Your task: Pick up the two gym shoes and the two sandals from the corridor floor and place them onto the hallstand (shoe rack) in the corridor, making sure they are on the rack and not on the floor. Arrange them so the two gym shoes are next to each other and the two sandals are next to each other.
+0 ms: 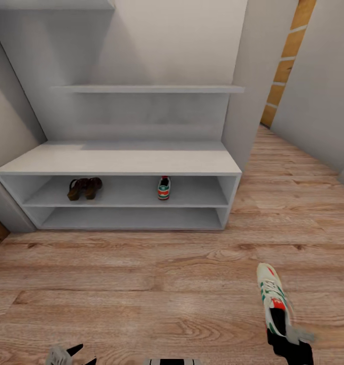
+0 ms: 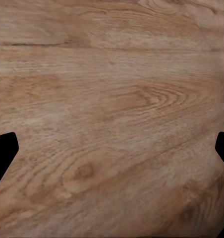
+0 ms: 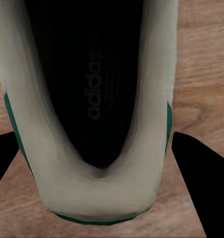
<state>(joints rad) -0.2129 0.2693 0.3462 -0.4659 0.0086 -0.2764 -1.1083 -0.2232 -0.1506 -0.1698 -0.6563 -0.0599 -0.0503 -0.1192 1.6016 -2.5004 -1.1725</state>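
One gym shoe [image 1: 272,296], white with green stripes, is at the lower right over the corridor floor [image 1: 141,284], toe pointing away from me. My right gripper [image 1: 289,345] is shut on its heel. In the right wrist view the heel opening of that gym shoe [image 3: 97,74] sits between the two dark fingers [image 3: 201,188]. The other gym shoe [image 1: 164,187] stands on the upper shelf row of the hallstand [image 1: 126,159], right of centre. The two sandals [image 1: 84,188] sit side by side at the left of the same row. My left gripper [image 1: 76,355] hangs open over bare planks [image 2: 112,99].
A pale wall shelf [image 1: 151,89] hangs above the bench, and the lower shelf row [image 1: 131,219] holds nothing. A grey wall panel [image 1: 253,101] flanks the stand on the right. The corridor runs on at the right past a wooden door frame [image 1: 286,61].
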